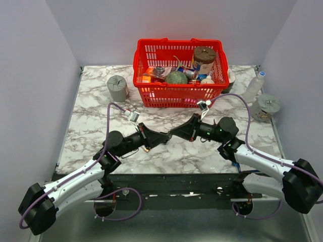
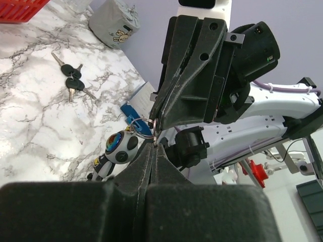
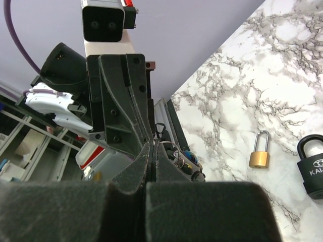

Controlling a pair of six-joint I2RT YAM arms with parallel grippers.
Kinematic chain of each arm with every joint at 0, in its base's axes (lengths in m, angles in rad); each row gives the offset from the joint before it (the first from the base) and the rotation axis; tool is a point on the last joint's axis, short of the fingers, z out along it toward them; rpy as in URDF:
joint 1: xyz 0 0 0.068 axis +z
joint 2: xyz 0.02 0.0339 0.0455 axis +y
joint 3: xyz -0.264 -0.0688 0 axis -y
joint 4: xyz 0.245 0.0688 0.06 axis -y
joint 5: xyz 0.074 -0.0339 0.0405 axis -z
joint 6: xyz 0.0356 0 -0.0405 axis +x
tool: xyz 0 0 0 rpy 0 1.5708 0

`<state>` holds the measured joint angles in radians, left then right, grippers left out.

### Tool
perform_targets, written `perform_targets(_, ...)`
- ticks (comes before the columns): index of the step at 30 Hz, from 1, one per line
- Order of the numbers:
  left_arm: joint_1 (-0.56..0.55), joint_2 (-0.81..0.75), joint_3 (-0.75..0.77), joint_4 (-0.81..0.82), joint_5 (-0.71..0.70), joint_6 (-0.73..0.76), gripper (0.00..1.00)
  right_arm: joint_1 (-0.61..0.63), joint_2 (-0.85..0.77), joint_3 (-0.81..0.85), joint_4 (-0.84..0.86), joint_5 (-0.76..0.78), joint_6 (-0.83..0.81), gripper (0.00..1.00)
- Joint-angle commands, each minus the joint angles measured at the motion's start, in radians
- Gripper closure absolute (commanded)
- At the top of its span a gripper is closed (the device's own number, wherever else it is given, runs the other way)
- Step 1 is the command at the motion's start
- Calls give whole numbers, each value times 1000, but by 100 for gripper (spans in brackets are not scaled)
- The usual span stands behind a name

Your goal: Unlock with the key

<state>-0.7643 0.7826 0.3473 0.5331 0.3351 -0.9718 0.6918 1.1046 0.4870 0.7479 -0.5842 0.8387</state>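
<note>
The key (image 2: 71,79), a small bunch with dark heads and silvery blades, lies loose on the marble, apart from both grippers. My left gripper (image 2: 154,143) and right gripper (image 3: 154,144) meet tip to tip above the table, both shut. Pinched where the tips meet is the silver key ring (image 2: 143,126) of a panda charm (image 2: 119,146), which hangs below it. The same key ring (image 3: 175,151) shows beside my right fingers. A black padlock (image 3: 314,167) and a small brass padlock (image 3: 259,157) lie on the table. From above, the left gripper (image 1: 163,137) faces the right gripper (image 1: 174,134).
A red basket (image 1: 146,91) full of odds and ends stands at the back centre. One grey cylinder sits left of it, another grey cylinder and a clear bottle (image 1: 254,86) at the right edge. A blue object (image 2: 130,112) lies near the charm.
</note>
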Motion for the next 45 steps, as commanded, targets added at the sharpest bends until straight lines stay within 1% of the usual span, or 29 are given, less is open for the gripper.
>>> perform_targets(1,-7,-2,12,-40,21,48,100,0,11,7,-4,-6,-38,99)
perform_targets(3,-7,-11,18,-71,24,79,100,0,5,21,-71,-19,-64,99)
perform_targets(5,-6,-11,47,-157,57,134,100,0,-15,42,-146,-29,-133,99)
perform_targets(6,-6,-5,61,-195,73,156,100,0,-26,56,-247,-31,-163,99)
perform_targets(7,-4,1,87,-261,93,172,100,0,-35,80,-293,-31,-223,97)
perform_targets(8,-3,9,100,-295,134,189,100,-1,-57,93,-339,-29,-254,91)
perform_targets(9,-3,26,113,-327,156,229,100,0,-67,107,-432,-26,-286,87)
perform_targets(10,-3,33,142,-390,180,249,100,0,-78,139,-485,-25,-355,81)
perform_targets(11,-3,41,157,-422,208,274,100,0,-92,160,-539,-23,-392,72)
perform_targets(12,-3,56,171,-455,249,313,100,0,-98,177,-636,-28,-427,66)
perform_targets(13,-3,61,183,-511,277,335,100,0,-104,189,-674,-32,-485,61)
perform_targets(14,-3,69,209,-531,298,358,100,0,-107,215,-709,-42,-513,52)
perform_targets(15,-3,82,225,-571,349,381,100,0,-109,225,-779,-67,-539,48)
perform_targets(17,-3,98,271,-660,395,464,100,2,-106,249,-840,-89,-601,44)
perform_targets(18,-3,107,285,-688,419,494,100,2,-91,274,-895,-121,-619,44)
perform_targets(19,-3,122,297,-740,453,543,100,5,-81,285,-919,-138,-650,45)
perform_targets(22,-1,141,340,-814,490,603,100,17,-40,309,-973,-198,-679,49)
perform_targets(24,-3,152,354,-828,502,634,100,32,-26,312,-984,-230,-685,55)
perform_targets(28,-3,176,360,-832,541,653,100,52,-3,306,-967,-284,-670,59)
perform_targets(33,-3,198,358,-828,542,663,100,66,-6,294,-927,-332,-642,64)
perform_targets(40,-1,205,358,-809,558,665,100,78,12,280,-898,-336,-627,65)
perform_targets(45,-1,204,354,-800,561,657,100,101,23,274,-846,-335,-602,65)
